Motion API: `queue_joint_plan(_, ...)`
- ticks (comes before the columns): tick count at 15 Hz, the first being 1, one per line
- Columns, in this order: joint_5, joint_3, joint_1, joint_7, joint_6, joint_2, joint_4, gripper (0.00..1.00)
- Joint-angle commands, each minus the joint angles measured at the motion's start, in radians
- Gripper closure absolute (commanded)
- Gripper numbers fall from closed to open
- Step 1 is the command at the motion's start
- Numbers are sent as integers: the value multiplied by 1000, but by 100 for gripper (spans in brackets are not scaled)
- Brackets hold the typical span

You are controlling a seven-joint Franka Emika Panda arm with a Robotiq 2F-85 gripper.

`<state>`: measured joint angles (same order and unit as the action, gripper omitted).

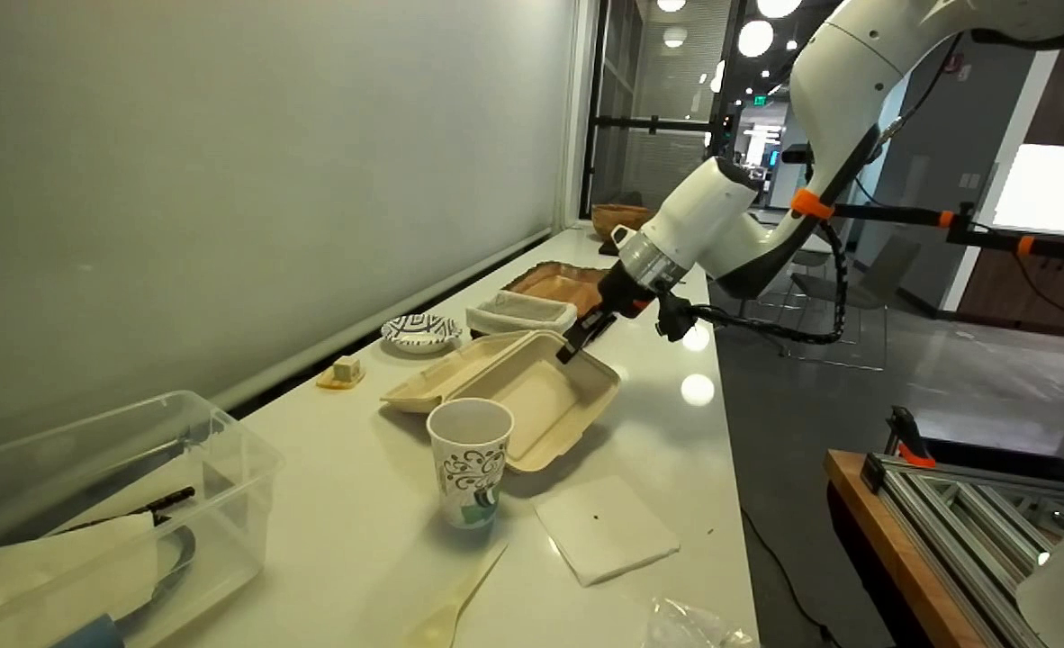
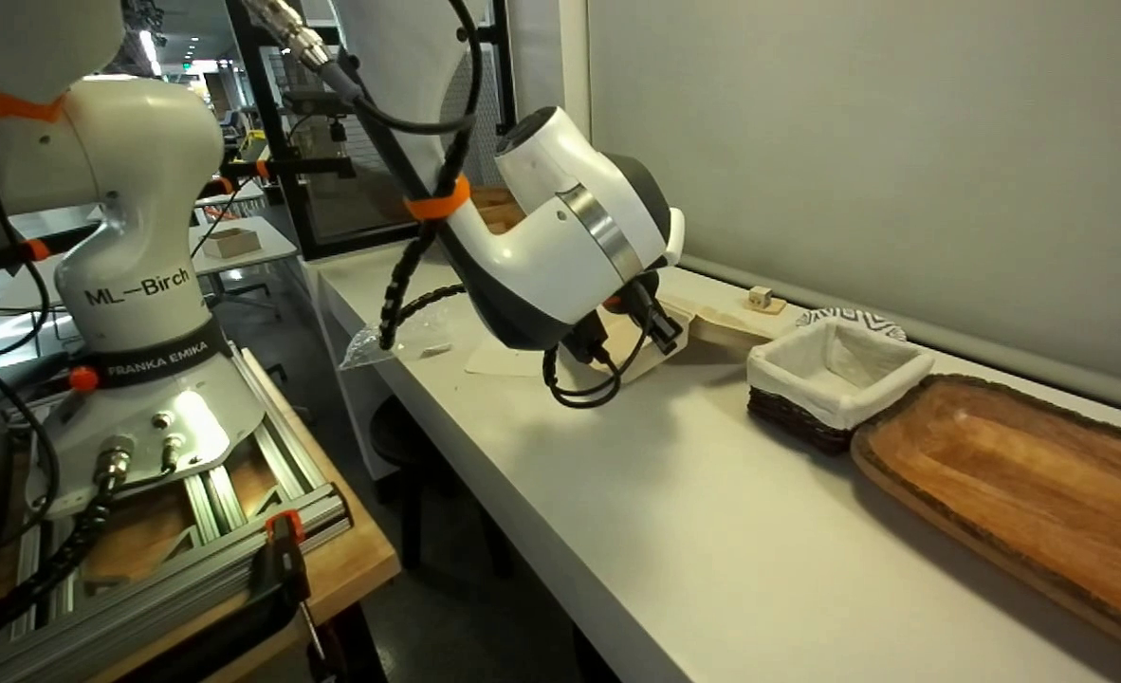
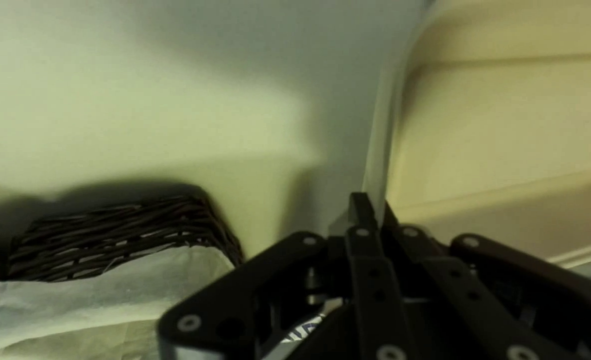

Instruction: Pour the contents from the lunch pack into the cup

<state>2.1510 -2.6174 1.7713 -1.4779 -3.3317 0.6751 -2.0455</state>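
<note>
Two labels (image 2: 138, 287) read "ML-Birch", "FRANKA EMIKA"; the pincer (image 3: 375, 211) clenches the lunch pack (image 1: 536, 391).

An office, by the look of its globe lamps (image 1: 755, 39), lit green sign (image 1: 760, 101), black-framed glazing (image 1: 676, 83) and white tables (image 2: 274, 239).

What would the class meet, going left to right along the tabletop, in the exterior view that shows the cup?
Clear plastic bin, small pale cube, patterned dish, cup, white napkin.
</note>
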Motion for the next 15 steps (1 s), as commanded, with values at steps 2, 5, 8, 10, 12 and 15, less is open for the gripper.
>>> queue_joint_plan(2, 15, 0, -6, -11, 41, -4, -42, 71)
queue_joint_plan(5, -51, 2, -2, 32, 140, -147, -168, 51)
queue_joint_plan(8, -245, 9, -2, 189, 221, -283, -255, 27)
queue_joint_plan(10, -394, 15, -1, 298, 244, -370, -290, 12)
queue_joint_plan(12, -558, -1, 13, 433, 230, -435, -337, 0)
queue_joint_plan(15, -748, 258, -210, 666, 258, -430, -411, 0)
